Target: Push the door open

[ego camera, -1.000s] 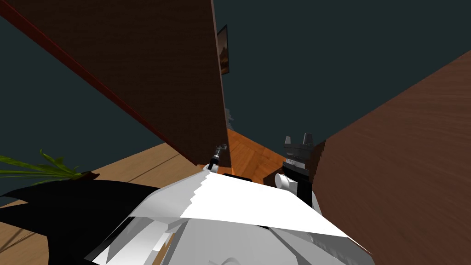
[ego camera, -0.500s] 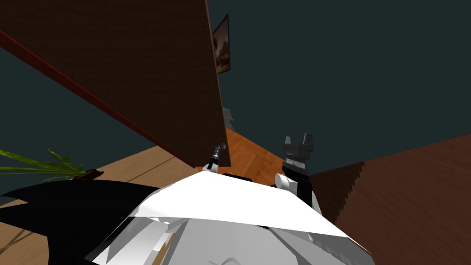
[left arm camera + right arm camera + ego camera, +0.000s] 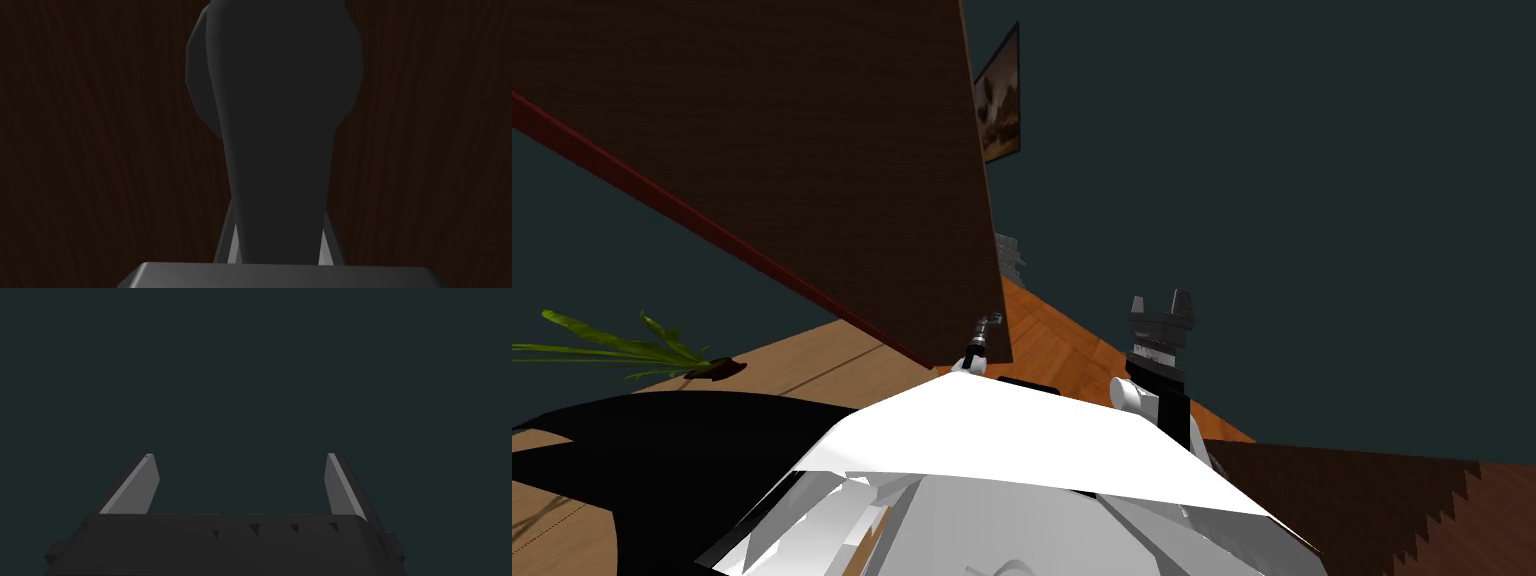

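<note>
Door (image 3: 812,150) takes the upper left of the head view as a dark brown, wood-grained panel standing at an angle, its free edge running down towards my chest. Past that edge a gap shows orange-brown floor (image 3: 1057,345) and a framed picture (image 3: 999,105) on a dark wall, so I judge the door partly open. The left pincer (image 3: 984,338) sits low at the free edge, just beside the panel. A brown surface with a stepped edge (image 3: 1372,500) lies at the lower right, apart from both arms.

The left wrist view looks at the door's dark face from close up. A dark lever handle (image 3: 275,110) rises from the pincer's body, with a rounded plate behind its far end. The two fingers (image 3: 233,247) press the handle's sides near its root, so this pincer is clenched on the handle.

The right wrist view shows the right pincer (image 3: 240,458) released, with its fingers wide apart and nothing between them. In the head view it is raised to the right of my chest, well apart from the door.

The step in hand looks like the push itself, with the grip made. The next move calls for driving the left arm forward along the door's arc, the base likely following. The wrist must stay aligned so that the handle does not twist out of the grip.
</note>
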### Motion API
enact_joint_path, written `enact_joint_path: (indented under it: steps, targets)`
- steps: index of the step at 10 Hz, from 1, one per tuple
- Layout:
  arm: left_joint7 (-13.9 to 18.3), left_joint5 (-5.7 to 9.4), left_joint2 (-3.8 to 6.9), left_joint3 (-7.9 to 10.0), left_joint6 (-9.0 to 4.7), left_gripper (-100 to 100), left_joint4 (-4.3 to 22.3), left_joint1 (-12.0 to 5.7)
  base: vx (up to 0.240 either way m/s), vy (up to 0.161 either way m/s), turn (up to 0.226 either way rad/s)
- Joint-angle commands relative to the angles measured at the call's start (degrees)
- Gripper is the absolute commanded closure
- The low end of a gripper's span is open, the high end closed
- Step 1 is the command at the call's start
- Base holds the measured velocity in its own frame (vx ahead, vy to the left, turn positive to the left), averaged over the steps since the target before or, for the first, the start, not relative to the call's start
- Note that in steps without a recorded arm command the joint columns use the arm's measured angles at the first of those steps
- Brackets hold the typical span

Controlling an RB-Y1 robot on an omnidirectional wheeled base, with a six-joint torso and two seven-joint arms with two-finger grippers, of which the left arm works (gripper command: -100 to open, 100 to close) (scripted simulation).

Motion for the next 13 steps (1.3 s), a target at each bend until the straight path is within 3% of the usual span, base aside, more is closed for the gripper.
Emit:
enact_joint_path:
  steps: [1,9,11,13]
  targets:
    - [-1.03,0.8,0.24,1.68,-1.09,100,1.15,-1.15,0.193,-0.075,0.138]
    - [-3.55,2.36,-2.2,4.73,-1.0,100,1.02,-1.32,0.171,-0.069,0.083]
    - [-3.86,3.03,-0.82,6.19,-0.68,100,0.26,-0.53,0.08,-0.024,0.05]
    - [-4.22,3.54,-0.48,7.15,-0.72,100,0.22,-0.5,0.192,-0.051,0.051]
